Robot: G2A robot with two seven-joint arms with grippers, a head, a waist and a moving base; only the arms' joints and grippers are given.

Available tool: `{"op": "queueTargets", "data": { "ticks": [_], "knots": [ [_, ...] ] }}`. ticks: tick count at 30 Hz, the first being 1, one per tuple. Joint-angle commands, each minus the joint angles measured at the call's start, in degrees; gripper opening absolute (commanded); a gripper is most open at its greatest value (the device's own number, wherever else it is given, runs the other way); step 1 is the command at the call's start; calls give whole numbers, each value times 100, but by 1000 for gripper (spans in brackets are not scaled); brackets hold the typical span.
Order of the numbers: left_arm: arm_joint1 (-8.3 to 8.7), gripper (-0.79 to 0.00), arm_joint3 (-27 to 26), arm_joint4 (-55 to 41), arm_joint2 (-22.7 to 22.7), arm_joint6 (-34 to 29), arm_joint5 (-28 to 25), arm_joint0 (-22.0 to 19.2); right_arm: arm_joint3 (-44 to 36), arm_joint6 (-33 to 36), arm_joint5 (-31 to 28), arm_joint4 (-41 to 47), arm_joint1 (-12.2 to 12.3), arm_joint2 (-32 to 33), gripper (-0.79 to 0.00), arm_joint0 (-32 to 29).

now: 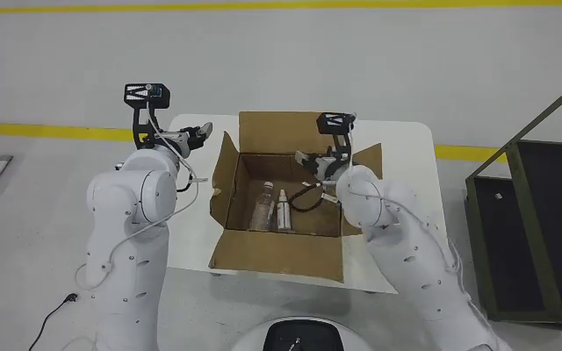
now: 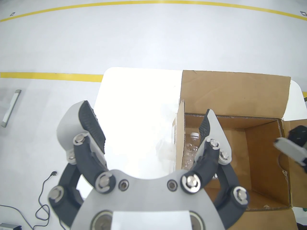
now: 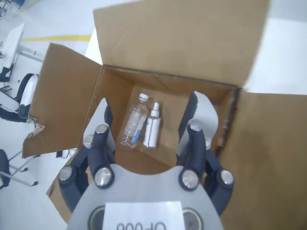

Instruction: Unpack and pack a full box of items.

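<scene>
Right gripper is hanging over the open cardboard box, jaws spread, probably readying to lift out the clear water bottle or spray bottle lying inside, caps toward twelve o'clock. Farther off, left gripper, also spread, is hovering at the box's ten o'clock above the table.

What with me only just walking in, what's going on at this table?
A two-armed robot is at an open cardboard box on a white table. Its right gripper, open and empty, hovers over the box's opening, above a clear plastic bottle and a white spray bottle lying side by side on the box floor. The left gripper, also open and empty, hangs over the table beside the box.
</scene>
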Motion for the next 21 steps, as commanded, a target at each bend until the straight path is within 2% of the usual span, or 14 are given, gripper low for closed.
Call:
{"op": "queueTargets", "data": {
  "ticks": [1, 4, 9, 15, 21],
  "knots": [
    [0, 0, 0, 0, 0, 0, 0, 0, -649, 321, -208, -494, 109, 431, -785, -311],
    [0, 0, 0, 0, 0, 0, 0, 0, -1393, 784, -412, -895, 235, 1119, -785, -714],
    [0, 0, 0, 0, 0, 0, 0, 0, -1953, 1424, -905, -1595, 383, 1958, -785, -1279],
    [0, 0, 0, 0, 0, 0, 0, 0, -1703, 2229, -1207, -2407, 479, 2453, -785, -1730],
    [0, 0, 0, 0, 0, 0, 0, 0, -1251, 3114, -1373, -3282, 510, 2405, -785, -1958]
  ]
}}
